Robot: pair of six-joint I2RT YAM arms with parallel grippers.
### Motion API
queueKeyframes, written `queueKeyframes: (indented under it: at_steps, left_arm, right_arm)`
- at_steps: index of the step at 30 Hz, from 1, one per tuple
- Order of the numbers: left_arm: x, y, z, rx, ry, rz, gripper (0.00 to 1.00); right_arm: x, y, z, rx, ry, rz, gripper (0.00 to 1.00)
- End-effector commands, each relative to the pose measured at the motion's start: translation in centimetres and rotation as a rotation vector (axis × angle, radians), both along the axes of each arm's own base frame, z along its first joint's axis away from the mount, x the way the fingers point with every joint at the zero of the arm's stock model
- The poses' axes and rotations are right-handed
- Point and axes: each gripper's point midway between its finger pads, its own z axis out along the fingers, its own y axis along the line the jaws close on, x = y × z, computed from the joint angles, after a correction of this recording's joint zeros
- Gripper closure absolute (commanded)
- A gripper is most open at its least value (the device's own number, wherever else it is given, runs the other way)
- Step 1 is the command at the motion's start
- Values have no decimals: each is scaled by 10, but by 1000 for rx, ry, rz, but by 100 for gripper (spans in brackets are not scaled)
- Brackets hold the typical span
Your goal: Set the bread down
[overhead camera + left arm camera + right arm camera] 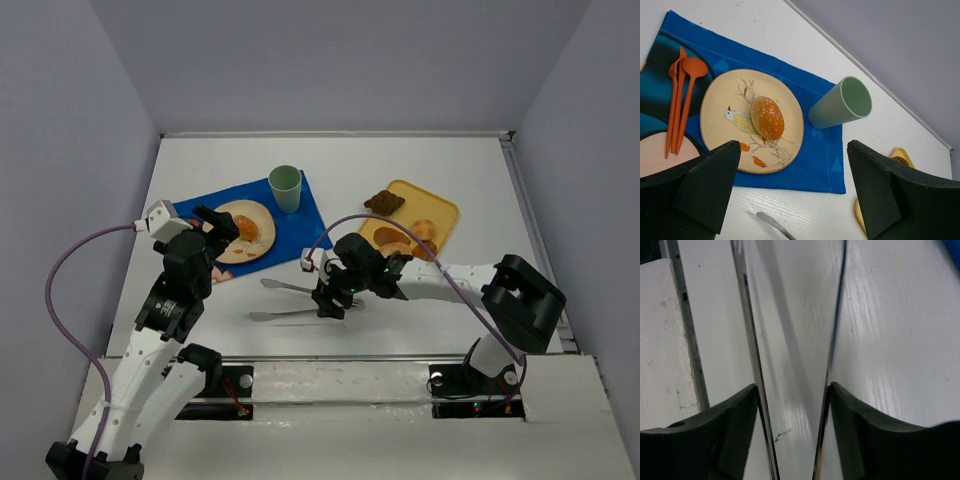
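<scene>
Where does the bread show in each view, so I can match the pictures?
Top external: the bread lies on the plate, left of centre.
Left wrist: the bread lies mid-plate, left of centre.
Right wrist: not in view.
Shared landmark: the green cup beside the plate, seen in the top and left wrist views.

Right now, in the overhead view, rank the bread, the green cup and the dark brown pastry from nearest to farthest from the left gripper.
From the left gripper:
1. Bread, on the plate just to its right.
2. Green cup, farther back and right, on the blue cloth.
3. Dark brown pastry, far right, at the yellow tray back edge.
</scene>
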Motion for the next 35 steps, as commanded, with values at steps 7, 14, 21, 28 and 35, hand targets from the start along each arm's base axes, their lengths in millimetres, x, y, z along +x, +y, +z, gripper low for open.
queueKeyframes:
  at_steps: [7, 14, 21, 28, 35]
  left_arm:
    - [4, 3, 4, -4, -23, 21, 1]
    - [2, 4, 4, -3, -22, 28, 1]
    - [4, 6, 1, -1, -11, 45, 1]
    - [5, 10, -4, 9, 11, 74, 1]
    - [8, 9, -7, 14, 23, 72, 1]
  right_arm:
    - [13, 6, 64, 116, -180, -60, 0]
    - [85, -36, 145, 260, -320, -682, 0]
    - [130, -140, 143, 88, -511, -1340, 0]
    - [127, -160, 139, 96, -505, -1470, 0]
    - [119, -166, 149, 192, -461, -1482, 0]
